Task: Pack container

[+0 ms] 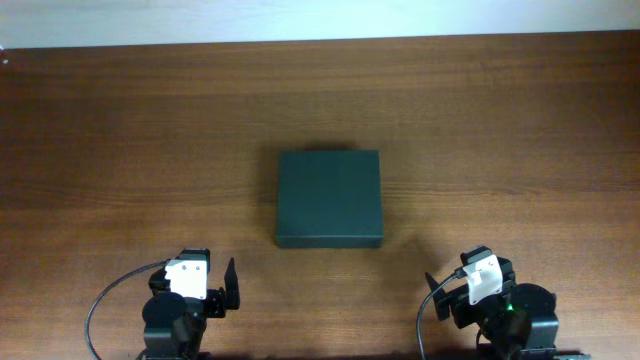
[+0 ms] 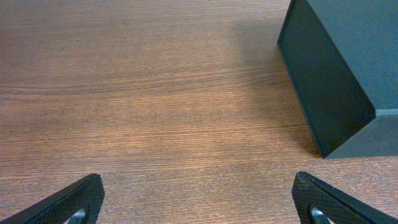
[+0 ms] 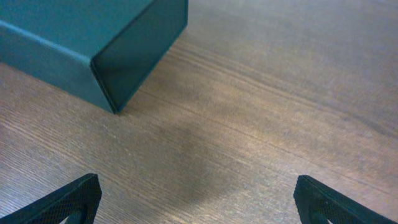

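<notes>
The container is a dark green box with its lid shut, lying flat in the middle of the table. Its near left corner shows in the left wrist view, its near right corner in the right wrist view. My left gripper is open and empty at the front left, well short of the box; its fingertips show at the bottom of the left wrist view. My right gripper is open and empty at the front right, its fingertips low in the right wrist view.
The table is brown wood grain. A pale wall strip runs along its far edge. A cable loops beside the left arm's base.
</notes>
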